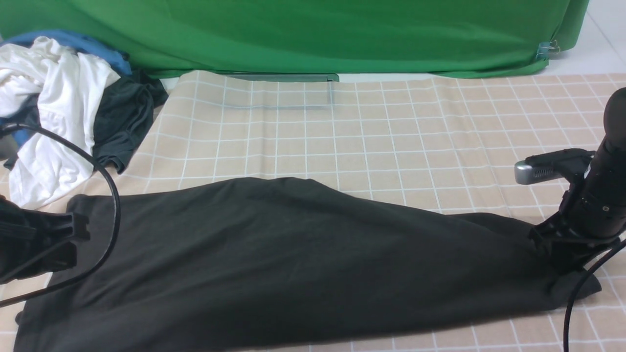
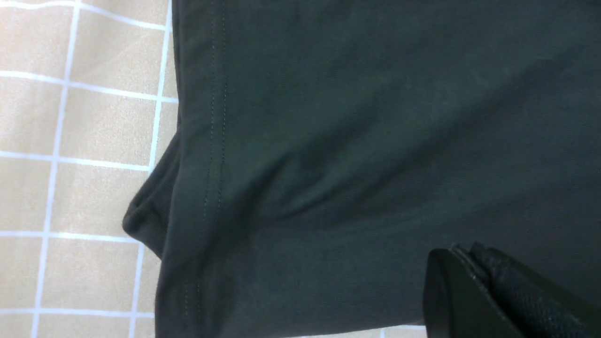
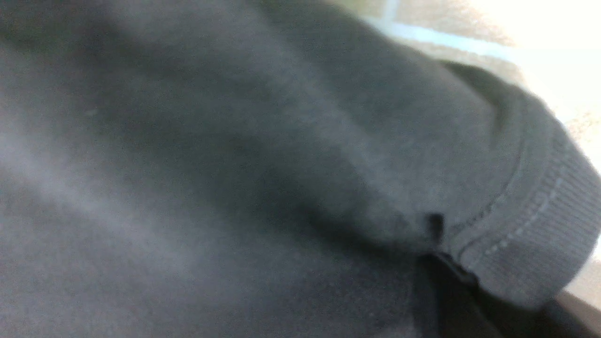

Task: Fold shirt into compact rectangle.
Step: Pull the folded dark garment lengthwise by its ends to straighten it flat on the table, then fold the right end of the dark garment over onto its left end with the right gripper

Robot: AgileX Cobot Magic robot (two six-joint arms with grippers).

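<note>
Now your shirt lies folded lengthwise in a long dark band across the near part of the checked cloth. Your right gripper is down on its right end, fingers pinching fabric by the ribbed collar, while your left gripper hangs closed and empty over the left end.

Shirt lies across lower half of front frame, spread left to right on worktop. Clothes pile sits upper left, behind shirt's left end. Backdrop runs along top, behind worktop. Left tool at left edge over shirt; right tool at right edge, on shirt's right end.
</note>
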